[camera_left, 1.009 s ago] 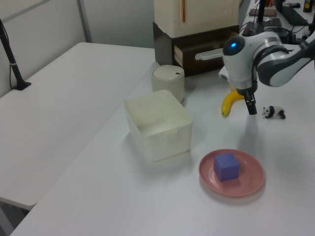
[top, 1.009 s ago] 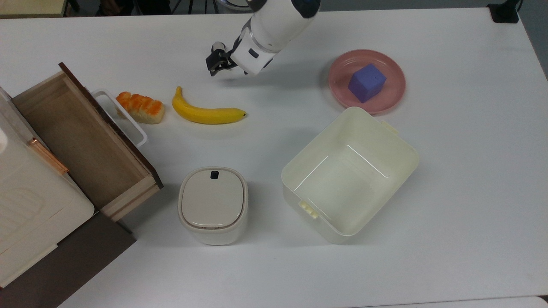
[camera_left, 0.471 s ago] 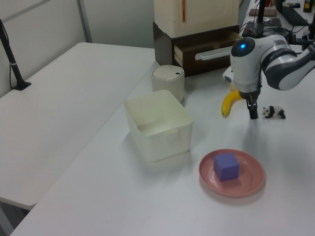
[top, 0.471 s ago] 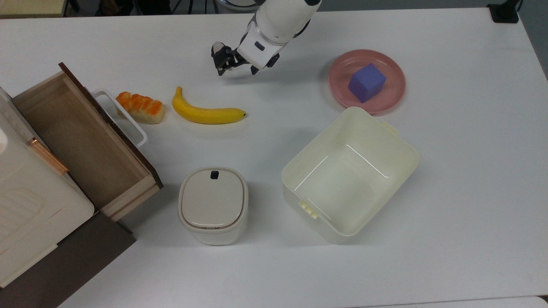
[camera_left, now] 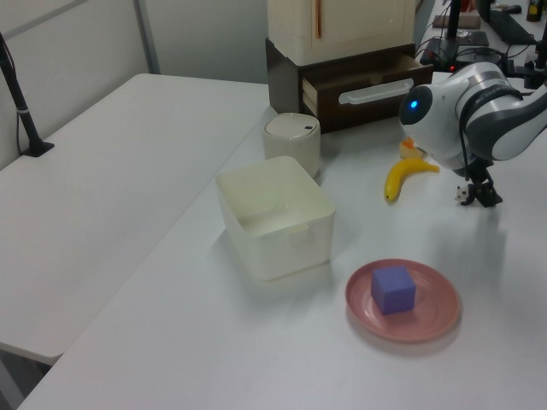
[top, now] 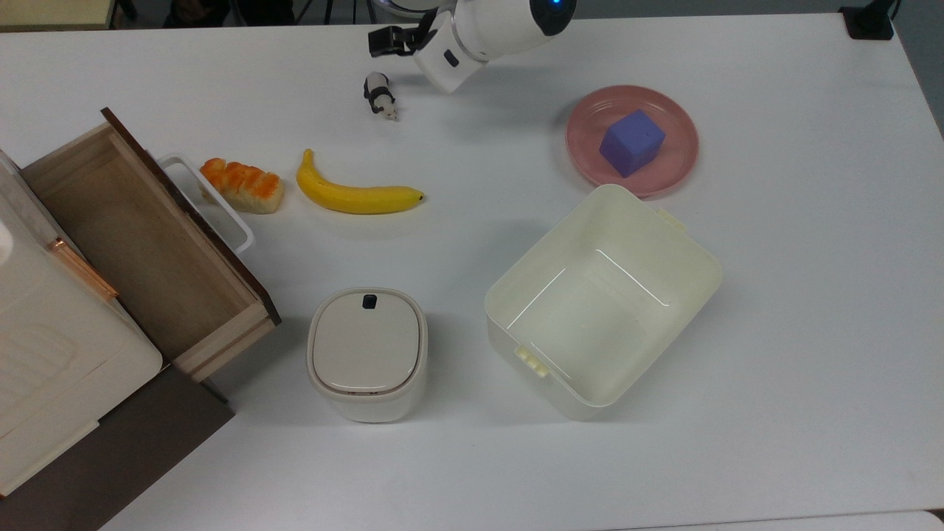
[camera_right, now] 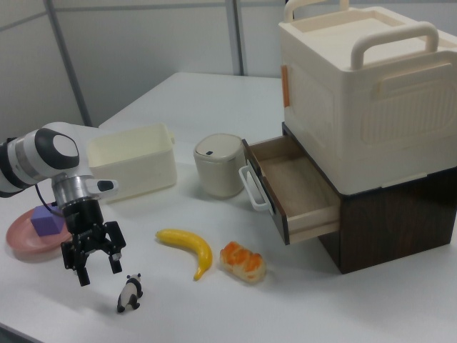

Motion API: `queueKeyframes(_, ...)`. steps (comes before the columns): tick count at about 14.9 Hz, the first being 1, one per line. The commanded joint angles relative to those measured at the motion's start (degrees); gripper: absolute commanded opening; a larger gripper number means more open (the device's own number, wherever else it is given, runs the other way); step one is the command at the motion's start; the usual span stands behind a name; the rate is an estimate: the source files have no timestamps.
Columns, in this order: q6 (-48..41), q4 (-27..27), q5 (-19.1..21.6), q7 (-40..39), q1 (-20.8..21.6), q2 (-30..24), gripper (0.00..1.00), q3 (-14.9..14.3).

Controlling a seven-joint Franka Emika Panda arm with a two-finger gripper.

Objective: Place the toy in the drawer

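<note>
With its fingers spread and empty, the gripper (camera_right: 93,256) hangs just beside the toy (camera_right: 130,292) (standing, small), so a slightly offset descent could topple it.

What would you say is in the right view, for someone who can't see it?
A robot arm's open gripper hangs just above the white table beside a tiny panda toy standing there. To the right view's right lie a banana and a piece of orange bread, in front of an open wooden drawer.
</note>
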Motion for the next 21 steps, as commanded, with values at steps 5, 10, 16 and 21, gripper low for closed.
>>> queueKeyframes(5,-0.1,0.2,0.6,-0.3,-2.3,0.7,1.00,-0.3)
queueKeyframes(10,4.5,0.1,-1.6,-0.2,-3.2,4.2,1.00,-0.3)
queueKeyframes(16,6.5,0.1,-3.2,-0.1,-4.1,7.1,1.00,-0.3)
queueKeyframes(21,7.7,0.2,-5.1,0.3,-4.8,9.6,0.99,-0.3)
